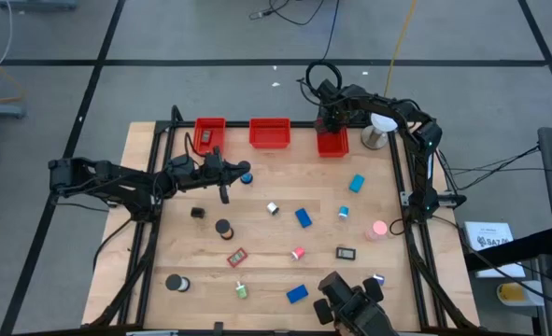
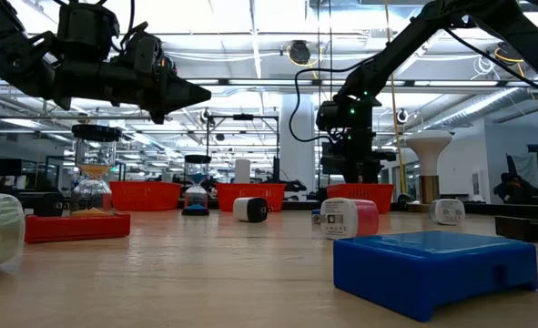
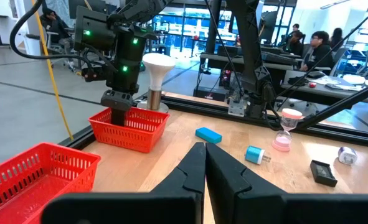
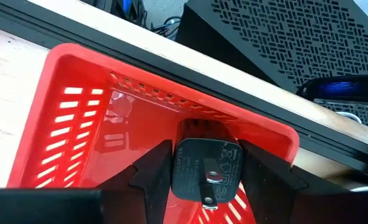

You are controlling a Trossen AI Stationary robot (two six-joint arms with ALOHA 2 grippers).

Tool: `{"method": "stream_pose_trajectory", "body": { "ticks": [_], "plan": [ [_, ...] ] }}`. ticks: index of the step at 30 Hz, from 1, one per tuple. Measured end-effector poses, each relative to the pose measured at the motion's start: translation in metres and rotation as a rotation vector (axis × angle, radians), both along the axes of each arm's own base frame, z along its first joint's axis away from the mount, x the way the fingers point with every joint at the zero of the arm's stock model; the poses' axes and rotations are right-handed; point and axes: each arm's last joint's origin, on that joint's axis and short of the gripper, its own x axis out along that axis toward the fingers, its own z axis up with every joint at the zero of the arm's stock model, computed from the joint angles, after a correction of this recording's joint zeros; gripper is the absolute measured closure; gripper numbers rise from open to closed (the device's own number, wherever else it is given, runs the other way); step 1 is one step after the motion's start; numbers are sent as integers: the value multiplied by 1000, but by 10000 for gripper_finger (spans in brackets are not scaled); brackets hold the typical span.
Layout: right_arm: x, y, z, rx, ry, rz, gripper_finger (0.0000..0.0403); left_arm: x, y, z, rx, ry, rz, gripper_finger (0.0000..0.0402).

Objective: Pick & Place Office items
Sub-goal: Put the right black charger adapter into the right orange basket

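Note:
My right gripper (image 4: 207, 169) reaches steeply down into the right-hand red bin (image 1: 332, 144) at the table's far edge, with a black plug adapter (image 4: 207, 168) between its fingers. The left wrist view shows its fingers dipping below that bin's rim (image 3: 129, 118). My left gripper (image 3: 203, 169) hovers level above the table's left half (image 1: 245, 174), shut and with nothing in it. Office items lie scattered on the wood: blue blocks (image 1: 303, 217) (image 1: 297, 293), a black roll (image 1: 222, 227), a small white piece (image 1: 272, 209). My right gripper is still part open, with the black adapter between its two fingers. The fingers come from above, pointing steeply down. The adapter's flat face with its metal prong (image 4: 212, 198) is turned toward the wrist camera. Whether it rests on the bin's floor I cannot tell.
Two more red bins (image 1: 209, 133) (image 1: 269, 133) stand along the far edge. A white dome on a stand (image 1: 380, 126) is right beside the right bin. A pink hourglass (image 1: 378, 229) stands near the right rail. People sit in the room beyond the table.

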Motion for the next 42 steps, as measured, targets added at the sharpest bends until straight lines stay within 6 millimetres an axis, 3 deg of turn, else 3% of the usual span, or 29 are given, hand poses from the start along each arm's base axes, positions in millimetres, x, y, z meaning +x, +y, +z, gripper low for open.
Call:
{"method": "stream_pose_trajectory", "body": {
  "ticks": [9,26,42],
  "plan": [
    [0,0,0,-5,-5,0,209,0,0,0,0,0,0,392],
    [2,-4,4,-95,23,1,231,0,0,0,0,0,0,392],
    [2,-3,11,-113,1,0,225,0,0,0,0,0,0,392]
  ]
}}
